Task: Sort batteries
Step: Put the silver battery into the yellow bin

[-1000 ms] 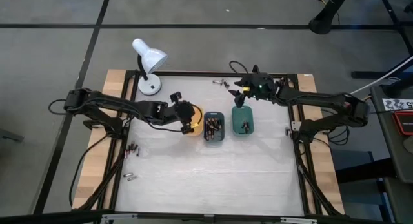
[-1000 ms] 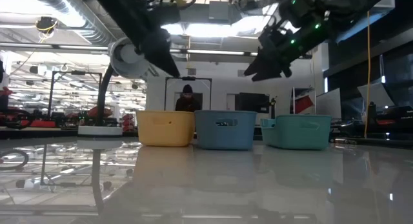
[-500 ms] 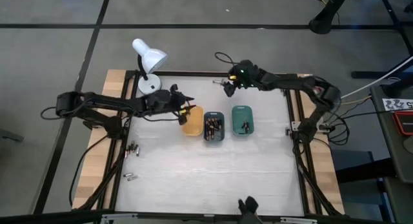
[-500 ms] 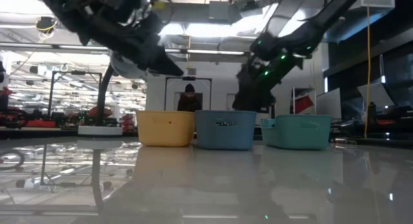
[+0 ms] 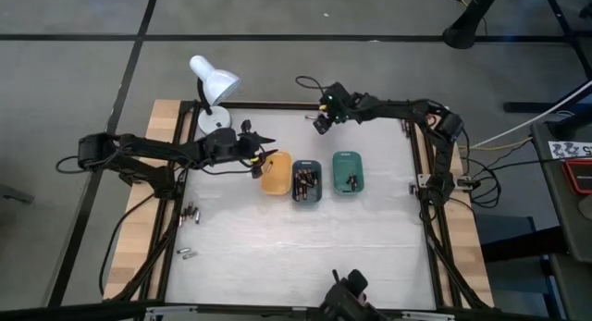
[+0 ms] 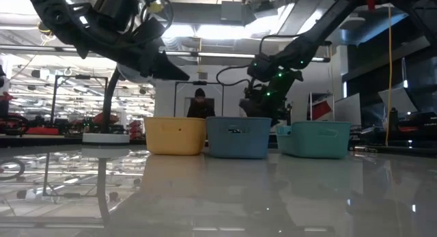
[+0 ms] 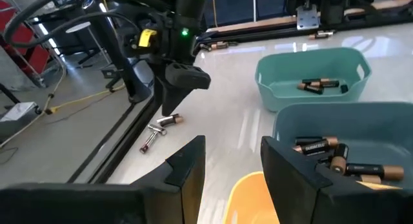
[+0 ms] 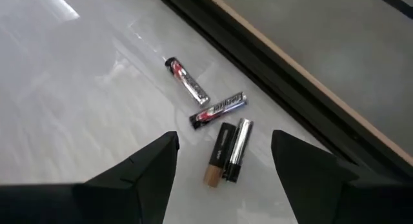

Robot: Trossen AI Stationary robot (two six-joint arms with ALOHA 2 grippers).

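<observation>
Batteries, tiny dark and silvery metal cylinders with some reddish marks, lie in several places. A small loose group [image 8: 216, 137] sits on the white tabletop [image 5: 296, 238] near its far edge, four of them close together just inside the black frame rail: two side by side and touching, one angled just beside them, one a little apart. The right gripper [image 8: 222, 166] hangs directly over this group with its fingers spread wide and nothing between them (the left wrist view shows it from the side, pointing down at the tabletop).

The dark teal rounded rectangular plastic tray [image 5: 307, 181], the middle one of three in a row, holds a heap of dark batteries with copper-coloured ends [image 7: 335, 156]. The green rounded rectangular plastic tray [image 5: 348, 170] beside it, on the right arm's side, holds only a few batteries [image 7: 321, 86], lying together on its floor. The orange rounded rectangular plastic tray [image 5: 274, 176], on the left arm's side, shows no contents that I can make out.

The left gripper [image 7: 232, 161] hovers over the far edge of the orange tray, fingers apart and empty.

More loose batteries [image 5: 191, 213] lie near the table's left edge, with a further pair [image 5: 188, 253] nearer the front. A white desk lamp [image 5: 214, 88] stands at the far left corner.
</observation>
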